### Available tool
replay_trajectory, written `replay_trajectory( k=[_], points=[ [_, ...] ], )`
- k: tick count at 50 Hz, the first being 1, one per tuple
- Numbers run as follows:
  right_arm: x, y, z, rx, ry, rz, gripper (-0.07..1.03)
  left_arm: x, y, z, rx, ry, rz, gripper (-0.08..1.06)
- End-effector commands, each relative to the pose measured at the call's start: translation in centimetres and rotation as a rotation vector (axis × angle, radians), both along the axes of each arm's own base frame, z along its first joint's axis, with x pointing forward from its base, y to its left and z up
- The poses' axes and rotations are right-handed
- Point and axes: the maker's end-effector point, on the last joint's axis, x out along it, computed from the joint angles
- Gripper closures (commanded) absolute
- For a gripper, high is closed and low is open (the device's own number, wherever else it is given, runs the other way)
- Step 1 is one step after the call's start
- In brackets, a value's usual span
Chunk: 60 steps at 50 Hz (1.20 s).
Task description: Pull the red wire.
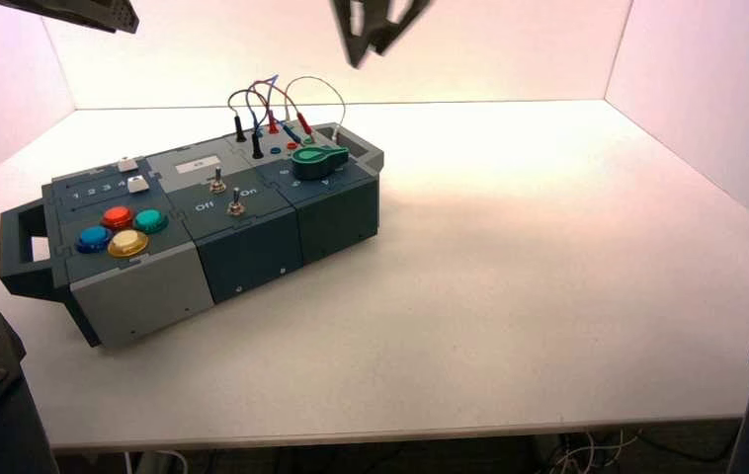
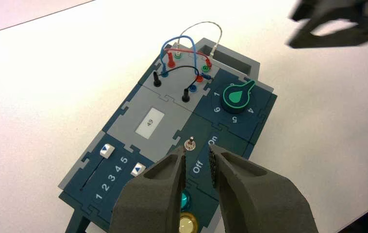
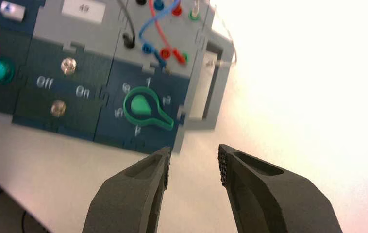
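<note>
The white wire [image 1: 317, 79] is a thin pale lead making the widest arch over the socket panel at the far right end of the box [image 1: 252, 252]. One end stands in a green socket [image 2: 177, 54]. The other end [image 2: 214, 47] hangs by the box's end handle [image 3: 206, 87], in no socket that I can see. My right gripper [image 1: 378, 35] hangs open and empty high above the wires, off the box's end in its wrist view [image 3: 194, 162]. My left gripper [image 2: 197, 162] hovers high over the toggle switches, open with nothing between its fingers.
A shorter red lead [image 2: 187, 49], a blue lead [image 2: 170, 41] and a black lead [image 2: 179, 69] are plugged into the same panel. Next to it sit a green knob [image 1: 317, 156], two toggle switches [image 1: 218, 184], a display reading 49 [image 2: 149, 123], two sliders and several coloured buttons [image 1: 119, 229].
</note>
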Motion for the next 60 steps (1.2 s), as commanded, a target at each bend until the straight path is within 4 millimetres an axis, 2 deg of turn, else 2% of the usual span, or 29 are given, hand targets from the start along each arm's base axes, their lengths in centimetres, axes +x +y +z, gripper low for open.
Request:
replay_trajectory(
  k=[1,12,21,36,60],
  points=[
    [-2.0,-1.8,2.8,0.071,-0.061,-0.004,0.43,0.5,0.0,0.9,-0.002,-0.026,0.001,0.69],
    [-5.0,-4.6,4.0,0.131,-0.106,-0.011,0.43,0.6,0.0,0.7,0.003,-0.027,-0.001,0.69],
    [-6.6,-6.0,3.5,0.133,-0.105,-0.012,0.43,0.8,0.0,0.2,0.016,-0.003,-0.002,0.69],
    [-7.6,-6.7,2.5,0.156,-0.106,-0.017,0.43,0.9,0.0,-0.2,0.022,0.013,-0.003,0.69],
    [-7.4,-6.5,2.0,0.169,-0.112,-0.017,0.43,0.9,0.0,-0.2,0.027,0.009,-0.009,0.69]
  ],
)
